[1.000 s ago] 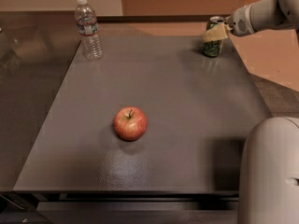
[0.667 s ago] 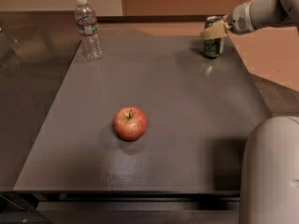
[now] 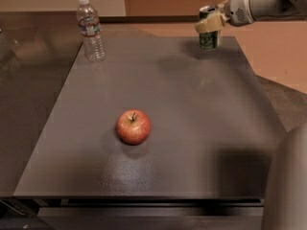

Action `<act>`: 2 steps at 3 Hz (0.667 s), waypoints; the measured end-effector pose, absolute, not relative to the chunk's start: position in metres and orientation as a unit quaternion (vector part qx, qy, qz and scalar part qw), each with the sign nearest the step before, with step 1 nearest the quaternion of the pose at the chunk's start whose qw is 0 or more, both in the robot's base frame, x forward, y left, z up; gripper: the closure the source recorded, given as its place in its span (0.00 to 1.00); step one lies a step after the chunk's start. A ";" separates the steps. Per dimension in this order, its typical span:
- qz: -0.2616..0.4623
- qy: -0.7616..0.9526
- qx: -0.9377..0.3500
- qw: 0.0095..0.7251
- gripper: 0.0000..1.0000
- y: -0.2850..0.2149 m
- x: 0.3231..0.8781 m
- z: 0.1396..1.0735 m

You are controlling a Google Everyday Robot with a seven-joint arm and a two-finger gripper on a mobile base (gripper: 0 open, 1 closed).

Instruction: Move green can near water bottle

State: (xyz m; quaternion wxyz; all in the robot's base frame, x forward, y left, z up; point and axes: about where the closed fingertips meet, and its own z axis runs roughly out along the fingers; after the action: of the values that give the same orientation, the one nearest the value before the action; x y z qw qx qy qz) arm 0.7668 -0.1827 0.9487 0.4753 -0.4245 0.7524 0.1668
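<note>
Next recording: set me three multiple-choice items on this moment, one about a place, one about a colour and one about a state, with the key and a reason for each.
1. Where on the table does the apple lie?
A. far left corner
B. near the middle
C. right edge

2. What colour is the cap of the water bottle?
A. white
B. red
C. black

3. In what state is the green can?
A. lying on its side
B. upright, held by the gripper
C. crushed flat

Key:
1 B, bare tabletop surrounds it on all sides.
2 A, the cap shows white above the clear body.
3 B, the gripper is closed round the upright can at the table's far right.
</note>
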 end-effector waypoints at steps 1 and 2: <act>0.158 0.727 -0.444 0.499 1.00 -0.147 0.754 0.964; 0.151 0.710 -0.446 0.524 1.00 -0.117 0.742 0.971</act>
State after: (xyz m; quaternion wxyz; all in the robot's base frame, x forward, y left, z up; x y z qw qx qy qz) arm 0.7417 -0.1165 0.9706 0.5238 -0.4462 0.7098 0.1510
